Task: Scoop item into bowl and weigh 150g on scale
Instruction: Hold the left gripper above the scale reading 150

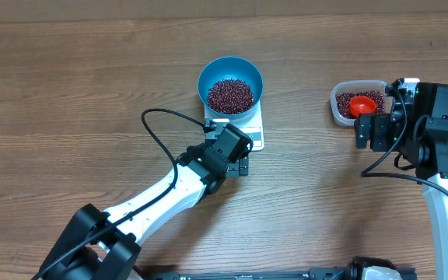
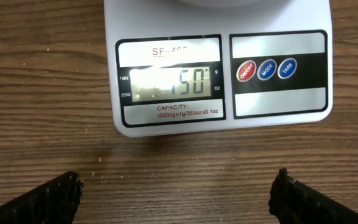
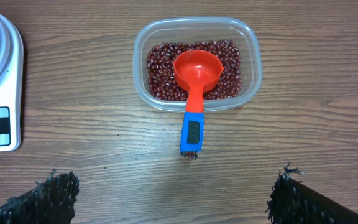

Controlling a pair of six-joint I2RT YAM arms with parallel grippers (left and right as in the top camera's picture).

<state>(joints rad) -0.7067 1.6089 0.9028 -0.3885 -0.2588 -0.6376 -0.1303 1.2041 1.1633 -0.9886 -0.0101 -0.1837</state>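
Observation:
The blue bowl (image 1: 230,84) stands on the white scale (image 1: 251,128) and holds a heap of dark red beans (image 1: 230,94). In the left wrist view the scale's display (image 2: 176,84) reads 150. My left gripper (image 2: 178,196) hovers just in front of the scale, open, with only bare wood between its fingers. More beans (image 3: 160,68) fill a clear tub (image 3: 196,62) at the right, where a red scoop with a blue handle (image 3: 194,87) rests. My right gripper (image 3: 173,199) is open a short way before the scoop's handle, empty.
The scale's three round buttons (image 2: 266,69) face my left gripper. A black cable (image 1: 158,132) loops off the left arm over the table. The scale's edge (image 3: 2,93) shows at the left of the right wrist view.

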